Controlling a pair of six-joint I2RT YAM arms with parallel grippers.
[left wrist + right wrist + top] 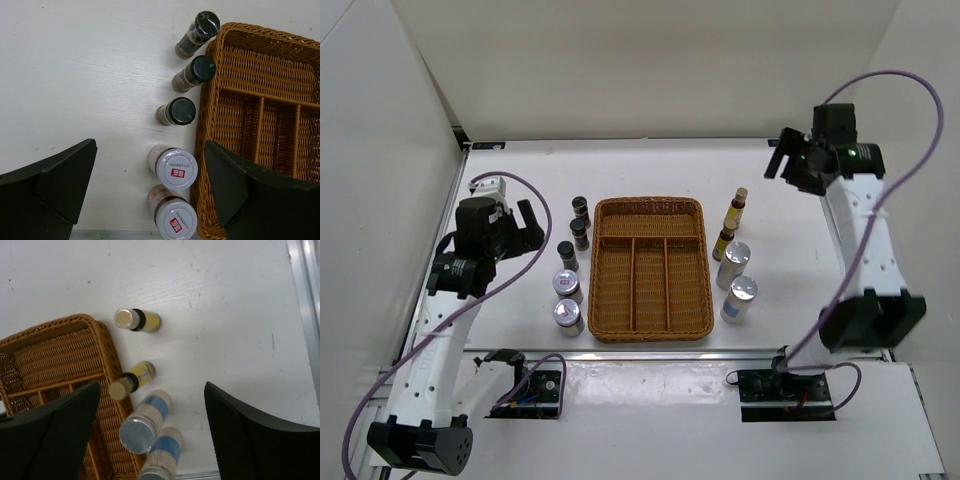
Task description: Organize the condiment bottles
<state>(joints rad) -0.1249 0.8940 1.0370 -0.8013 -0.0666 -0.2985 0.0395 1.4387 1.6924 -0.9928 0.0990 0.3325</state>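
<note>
Three dark black-capped jars (579, 232) stand in a line left of the basket. Two silver-lidded red-labelled jars (568, 300) stand nearer in the same line. Right of the basket stand two amber yellow-labelled bottles (730, 224) and two silvery-white cylinders (737, 282). My left gripper (525, 228) is open and empty, above and left of the jars. In its wrist view (150, 150) the black-capped jars (197, 72) and silver lids (176, 169) lie between the fingers. My right gripper (782, 160) is open and empty at the far right. Its wrist view (152, 386) shows the amber bottles (132, 380) and cylinders (142, 425) below.
A brown wicker divided basket (650, 203) sits mid-table with nothing in its compartments. It also shows in the left wrist view (205, 125) and the right wrist view (60, 355). White walls enclose the table on three sides. A metal rail runs along the near edge.
</note>
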